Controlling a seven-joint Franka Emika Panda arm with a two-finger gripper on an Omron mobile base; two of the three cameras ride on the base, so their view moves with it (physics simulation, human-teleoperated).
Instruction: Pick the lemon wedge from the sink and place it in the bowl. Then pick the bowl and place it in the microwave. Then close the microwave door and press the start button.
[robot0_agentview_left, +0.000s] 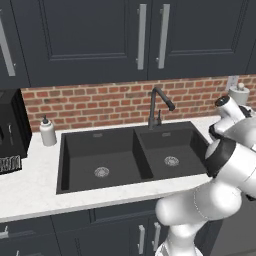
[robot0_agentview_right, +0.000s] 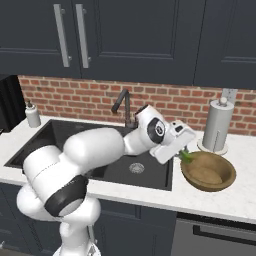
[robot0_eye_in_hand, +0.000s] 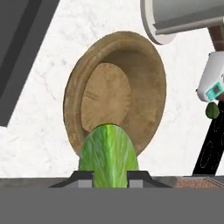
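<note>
In the hand view the gripper (robot0_eye_in_hand: 110, 176) pinched the lemon wedge (robot0_eye_in_hand: 108, 153) between its two dark tips, the wedge's long axis running toward twelve o'clock, pointed end away. Just past that tip lay the bowl (robot0_eye_in_hand: 148, 74), its near rim partly covered by the wedge and its hollow also toward twelve o'clock. From the right base view the wedge (robot0_agentview_right: 185, 156) hung at the bowl's (robot0_agentview_right: 220, 183) ten o'clock rim, with the sink (robot0_agentview_right: 150, 179) behind the arm at nine. Judged so, a short carry forward would put the wedge over the hollow.
</note>
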